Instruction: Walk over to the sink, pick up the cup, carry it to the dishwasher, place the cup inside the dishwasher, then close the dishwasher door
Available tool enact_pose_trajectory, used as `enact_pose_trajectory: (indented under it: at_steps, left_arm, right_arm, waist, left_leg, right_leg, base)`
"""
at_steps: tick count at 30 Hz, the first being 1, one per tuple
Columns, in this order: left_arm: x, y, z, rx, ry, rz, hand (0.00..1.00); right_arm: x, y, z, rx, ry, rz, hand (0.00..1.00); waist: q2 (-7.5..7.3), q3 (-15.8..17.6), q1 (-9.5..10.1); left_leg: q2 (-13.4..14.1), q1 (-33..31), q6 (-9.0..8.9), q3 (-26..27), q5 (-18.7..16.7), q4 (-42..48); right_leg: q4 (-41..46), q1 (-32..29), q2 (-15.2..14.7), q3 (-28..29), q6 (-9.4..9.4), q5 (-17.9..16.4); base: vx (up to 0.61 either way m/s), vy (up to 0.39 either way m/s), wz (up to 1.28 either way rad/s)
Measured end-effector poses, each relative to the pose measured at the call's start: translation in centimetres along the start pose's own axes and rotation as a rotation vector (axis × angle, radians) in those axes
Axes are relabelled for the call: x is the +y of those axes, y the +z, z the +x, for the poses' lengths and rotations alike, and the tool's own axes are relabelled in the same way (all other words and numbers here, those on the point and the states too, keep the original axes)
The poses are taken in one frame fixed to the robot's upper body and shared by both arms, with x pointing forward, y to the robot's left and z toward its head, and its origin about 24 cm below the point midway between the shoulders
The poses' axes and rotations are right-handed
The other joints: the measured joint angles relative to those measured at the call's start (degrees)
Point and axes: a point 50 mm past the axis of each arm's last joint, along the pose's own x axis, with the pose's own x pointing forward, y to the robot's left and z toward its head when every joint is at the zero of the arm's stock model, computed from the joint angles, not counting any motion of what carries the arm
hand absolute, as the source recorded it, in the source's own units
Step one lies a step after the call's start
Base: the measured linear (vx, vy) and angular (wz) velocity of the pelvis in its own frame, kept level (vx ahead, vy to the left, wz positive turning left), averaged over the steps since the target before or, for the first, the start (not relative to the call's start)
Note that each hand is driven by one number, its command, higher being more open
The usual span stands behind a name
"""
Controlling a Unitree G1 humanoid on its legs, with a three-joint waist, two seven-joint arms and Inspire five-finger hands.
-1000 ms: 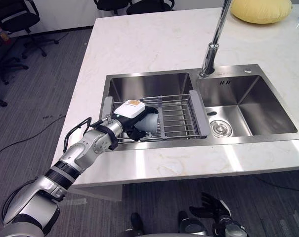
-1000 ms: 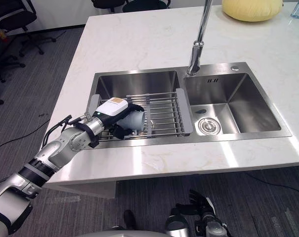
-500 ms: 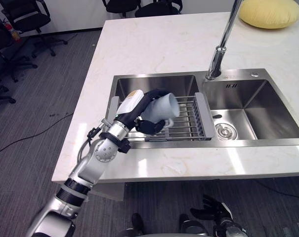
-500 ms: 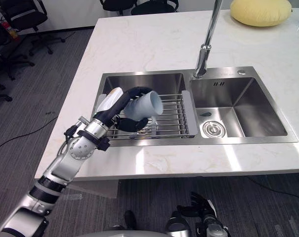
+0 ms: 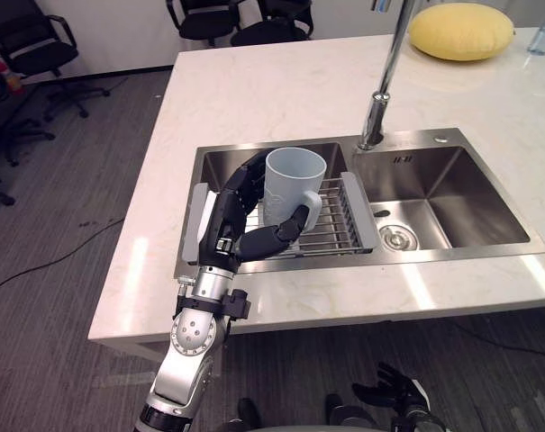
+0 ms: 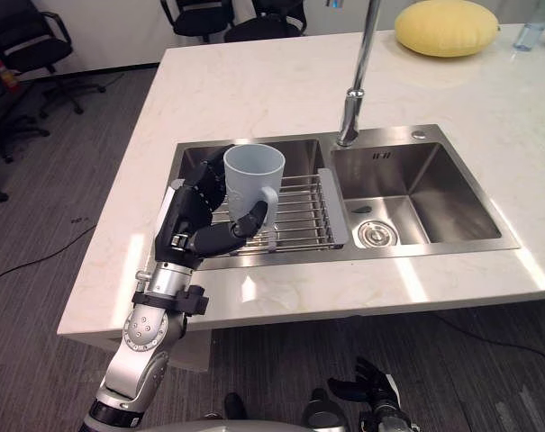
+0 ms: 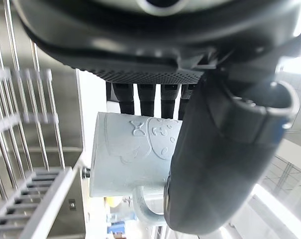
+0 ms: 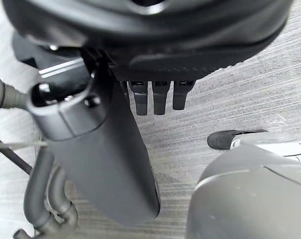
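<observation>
A pale blue-grey cup stands upright in the air above the sink's left basin. My left hand is shut on it: the fingers wrap the cup's far side and the thumb presses by the handle. The left wrist view shows the cup with its embossed side and handle past the thumb. Under the cup, a wire dish rack spans the basin. My right hand hangs low near the floor with relaxed fingers and holds nothing.
The double steel sink is set in a white marble counter, with a tall faucet between the basins. A yellow cushion lies at the counter's far right. Office chairs stand on grey carpet beyond.
My left hand has lifted the cup off the wire rack and turned it from lying sideways to upright, higher above the basin. The camera has also shifted.
</observation>
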Motion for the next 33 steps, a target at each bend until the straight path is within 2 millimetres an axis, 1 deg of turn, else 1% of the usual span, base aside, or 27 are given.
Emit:
enact_pose_trajectory:
  at_steps: [1, 3, 4, 5, 6, 7, 8, 10, 11, 12, 14, 15, 16, 18, 19, 20, 21, 22, 23, 24, 25, 26, 27, 28, 29, 30, 33]
  left_arm:
    - [0.0, 0.0, 0.0, -0.003, 0.001, -0.003, 0.3]
    - [-0.2, 0.5, 0.1, -0.024, 0.001, -0.01, 0.3]
    - [-0.2, 0.6, 0.1, -0.029, 0.001, -0.011, 0.3]
    - [-0.2, 0.8, 0.1, -0.038, 0.008, -0.015, 0.3]
    - [-0.3, 1.0, 0.2, -0.05, 0.021, -0.023, 0.3]
    - [-0.1, 1.1, 0.2, -0.057, 0.028, -0.021, 0.3]
    - [0.3, 1.0, 0.0, -0.047, 0.052, -0.016, 0.3]
    - [1.3, 0.8, -0.9, -0.026, 0.105, -0.015, 0.3]
    - [1.7, 0.9, -1.3, -0.022, 0.133, -0.017, 0.3]
    - [2.1, 1.0, -1.5, -0.026, 0.159, -0.019, 0.3]
    - [2.5, 1.0, -1.6, -0.031, 0.211, -0.028, 0.3]
    - [2.5, 1.0, -1.6, -0.032, 0.214, -0.029, 0.3]
    - [2.4, 0.7, -1.7, -0.016, 0.218, -0.037, 0.3]
    - [1.9, 0.3, -2.2, 0.014, 0.207, -0.052, 0.3]
    - [1.8, 0.3, -2.2, 0.017, 0.202, -0.06, 0.3]
    - [1.3, 0.4, -2.0, 0.011, 0.177, -0.08, 0.3]
    - [0.8, 0.5, -2.0, 0.005, 0.153, -0.095, 0.3]
    - [0.6, 0.5, -2.0, 0.003, 0.14, -0.099, 0.3]
    - [0.2, 0.5, -1.9, 0.0, 0.11, -0.12, 0.3]
    - [-0.3, 0.5, -1.8, -0.002, 0.088, -0.136, 0.3]
    - [-0.4, 0.6, -1.8, -0.003, 0.076, -0.145, 0.3]
    - [-0.8, 0.5, -1.7, -0.003, 0.062, -0.16, 0.3]
    - [-1.1, 0.3, -1.5, 0.002, 0.05, -0.166, 0.3]
    - [-1.2, 0.2, -1.3, 0.004, 0.047, -0.168, 0.3]
    - [-1.1, -0.2, -1.4, 0.022, 0.043, -0.158, 0.3]
    - [-1.0, -0.5, -1.4, 0.037, 0.046, -0.154, 0.3]
    - [-1.1, -0.8, -1.5, 0.05, 0.048, -0.152, 0.3]
  right_arm:
    - [0.0, 0.1, 0.0, -0.004, -0.001, 0.001, 0.9]
    - [0.3, 0.7, 0.1, -0.027, -0.002, 0.004, 0.9]
    - [0.3, 0.8, 0.1, -0.031, -0.006, 0.005, 0.9]
    - [0.2, 0.9, 0.1, -0.039, -0.015, 0.005, 0.9]
    - [0.1, 1.1, 0.1, -0.043, -0.024, 0.008, 0.9]
    - [0.3, 1.3, 0.2, -0.049, -0.024, 0.018, 0.9]
    - [0.4, 0.9, 0.1, -0.036, -0.024, 0.037, 0.9]
    - [0.3, 0.3, -0.1, -0.021, -0.03, 0.047, 0.9]
    - [0.3, 0.4, 0.0, -0.022, -0.032, 0.047, 0.9]
    - [0.2, 0.5, 0.0, -0.027, -0.034, 0.047, 0.9]
    - [-0.1, 1.9, 0.5, -0.061, -0.046, 0.043, 0.9]
    - [0.0, 2.3, 0.6, -0.07, -0.045, 0.056, 0.9]
    - [-0.1, 3.0, 0.8, -0.087, -0.056, 0.074, 0.9]
    - [0.0, 3.1, 0.8, -0.091, -0.059, 0.078, 0.9]
    - [-0.1, 3.2, 0.8, -0.099, -0.062, 0.081, 0.9]
    - [-0.4, 3.4, 0.8, -0.115, -0.084, 0.096, 0.9]
    - [-0.9, 3.4, 0.8, -0.115, -0.112, 0.109, 0.9]
    - [-1.0, 3.2, 0.7, -0.111, -0.12, 0.112, 0.9]
    - [-1.2, 3.1, 0.7, -0.108, -0.127, 0.106, 0.9]
    - [-1.2, 2.9, 0.6, -0.104, -0.127, 0.102, 0.9]
    - [-1.2, 2.9, 0.6, -0.103, -0.124, 0.1, 0.9]
    - [-1.0, 2.8, 0.6, -0.1, -0.116, 0.097, 0.9]
    - [-0.7, 2.7, 0.6, -0.097, -0.102, 0.088, 0.9]
    - [-0.3, 2.6, 0.6, -0.095, -0.091, 0.087, 0.9]
    - [0.4, 2.5, 0.5, -0.093, -0.066, 0.087, 0.9]
    - [0.8, 2.6, 0.5, -0.099, -0.054, 0.084, 0.9]
    - [0.8, 2.6, 0.5, -0.098, -0.054, 0.084, 0.9]
  waist:
    - [-0.26, 0.1, 0.0]
    - [-1.37, 0.8, -0.2]
    - [-1.6, 1.0, -0.27]
    - [-1.85, 1.1, -0.48]
    - [-1.71, 1.0, -0.49]
    - [-1.84, 1.3, -0.33]
    - [-2.3, 1.5, -0.21]
    - [-2.45, 1.2, 0.88]
    - [-2.78, 0.7, 1.47]
    - [-3.13, 0.0, 2.43]
    - [-2.07, -0.3, 4.41]
    - [-2.25, 0.0, 4.61]
    - [-1.07, 1.0, 4.27]
    - [-0.62, 1.2, 4.04]
    - [-0.65, 1.2, 4.0]
    - [-1.05, 1.4, 3.56]
    - [-1.34, 1.6, 3.54]
    - [-1.35, 1.5, 3.66]
    - [-1.32, 1.4, 3.63]
    - [-0.98, 1.1, 3.66]
    - [-0.72, 0.9, 3.63]
    - [-0.33, 0.7, 3.58]
    - [0.74, 0.1, 3.27]
    - [0.68, 0.0, 3.08]
    - [0.0, -0.3, 2.62]
    - [-0.1, -0.4, 2.33]
    - [-0.12, -0.4, 2.28]
  left_leg:
    - [0.0, -0.3, 0.13, 0.5, -0.4, 0.8]
    - [0.4, -3.2, 0.72, 1.1, -2.7, 5.9]
    - [0.3, -4.0, 0.93, 1.2, -3.2, 7.2]
    - [0.4, -5.5, 1.62, 1.1, -3.9, 9.4]
    - [0.9, -6.4, 2.72, 1.0, -4.4, 9.8]
    - [1.1, -6.8, 3.59, 1.2, -4.5, 10.0]
    - [1.0, -6.7, 4.03, 0.6, -4.3, 10.5]
    - [0.9, -7.1, 4.55, -0.1, -3.5, 10.6]
    - [0.7, -8.5, 4.84, -0.5, -3.1, 11.2]
    - [0.4, -10.7, 4.56, -0.8, -2.5, 12.2]
    - [0.9, -16.0, 3.4, -1.8, 1.5, 12.1]
    - [1.0, -16.7, 3.41, -2.0, 2.1, 12.2]
    - [2.2, -17.5, 3.27, -3.6, 3.0, 13.0]
    - [3.7, -17.6, 2.25, -5.4, 4.0, 14.2]
    - [3.6, -17.6, 0.55, -6.9, 5.8, 13.4]
    - [3.3, -18.6, -0.56, -8.5, 4.8, 15.3]
    - [3.2, -19.5, 1.48, -8.1, -0.1, 22.0]
    - [3.1, -19.3, 1.86, -8.0, -2.1, 24.7]
    - [2.9, -17.7, 1.19, -7.8, -6.0, 29.1]
    - [2.9, -15.2, 0.33, -8.1, -9.3, 30.0]
    - [2.9, -13.8, -0.3, -8.4, -10.6, 29.8]
    - [2.7, -10.4, -1.88, -9.1, -12.7, 27.1]
    - [2.0, -6.6, -2.38, -10.1, -13.1, 20.5]
    - [1.2, -5.4, -0.96, -10.5, -12.3, 17.2]
    - [-0.1, -4.5, -0.45, -10.4, -10.3, 14.0]
    - [-1.0, -4.4, 0.01, -10.4, -9.7, 13.2]
    - [-2.1, -4.7, 0.34, -10.6, -9.5, 13.1]
  right_leg:
    - [0.8, -0.7, -0.1, 0.4, 0.39, -0.1]
    - [5.0, -3.8, -0.8, 1.3, 1.6, -0.7]
    - [5.8, -4.4, -1.2, 1.2, 1.67, -0.7]
    - [6.9, -5.6, -1.5, 1.1, 2.72, 0.0]
    - [6.3, -5.8, -1.3, 0.8, 4.47, 0.6]
    - [10.4, -6.7, -1.8, 0.1, 4.31, -2.2]
    - [23.4, -8.0, -2.6, -1.7, 3.8, -8.1]
    - [33.7, -6.2, -2.3, -3.3, 5.56, -12.7]
    - [34.2, -4.7, -1.8, -3.3, 5.66, -13.2]
    - [31.7, -3.4, -1.4, -3.2, 5.06, -13.5]
    - [18.8, -1.5, 0.8, -3.5, 0.65, -16.4]
    - [16.3, -0.7, 1.2, -3.6, -0.79, -17.1]
    - [14.6, 0.3, 3.1, -5.0, -3.7, -15.9]
    - [14.7, 1.3, 5.0, -6.4, -4.64, -15.2]
    - [14.6, 1.5, 5.0, -7.7, -5.47, -14.7]
    - [14.2, 1.4, 4.5, -10.0, -7.38, -14.2]
    - [14.2, 0.8, 3.8, -11.4, -8.24, -13.7]
    - [14.2, 0.5, 3.3, -11.8, -8.52, -13.5]
    - [13.8, 0.1, 2.4, -12.4, -8.57, -12.8]
    - [13.0, -0.4, 1.6, -12.9, -8.54, -12.0]
    - [12.7, -0.8, 1.4, -13.1, -8.22, -11.5]
    - [12.6, -1.6, 0.9, -13.4, -7.47, -10.6]
    - [12.7, -2.1, 0.7, -13.9, -6.56, -10.0]
    - [12.7, -2.4, 0.4, -14.0, -6.06, -9.7]
    - [12.0, -2.4, -0.5, -14.0, -5.08, -8.6]
    - [11.3, -2.4, -1.1, -14.0, -4.52, -7.9]
    - [10.2, -2.1, -2.0, -14.1, -3.44, -6.5]
  base:
    - [-0.02, 0.043, -0.33]
    - [-0.06, 0.026, -0.2]
    - [-0.09, 0.029, -0.07]
    - [-0.15, 0.039, 0.0]
    - [-0.16, 0.048, 0.03]
    - [-0.18, 0.02, 0.19]
    - [-0.12, -0.005, 0.24]
    - [-0.14, -0.068, 0.24]
    - [-0.15, -0.105, 0.19]
    - [-0.16, -0.118, 0.19]
    - [-0.16, -0.115, 0.18]
    - [-0.18, -0.109, 0.28]
    - [-0.2, -0.106, 0.34]
    - [-0.29, -0.128, 0.36]
    - [-0.29, -0.071, 0.58]
    - [-0.31, -0.044, 0.75]
    - [-0.3, -0.046, 0.68]
    - [-0.28, -0.004, 0.51]
    - [-0.27, 0.066, 0.4]
    - [-0.21, 0.064, 0.39]
    - [-0.17, 0.127, 0.3]
    - [-0.08, 0.109, 0.26]
    - [-0.1, 0.178, 0.24]
    - [-0.07, 0.159, 0.19]
    - [-0.07, 0.19, 0.11]
    - [-0.05, 0.151, 0.08]
    - [-0.05, 0.132, 0.07]
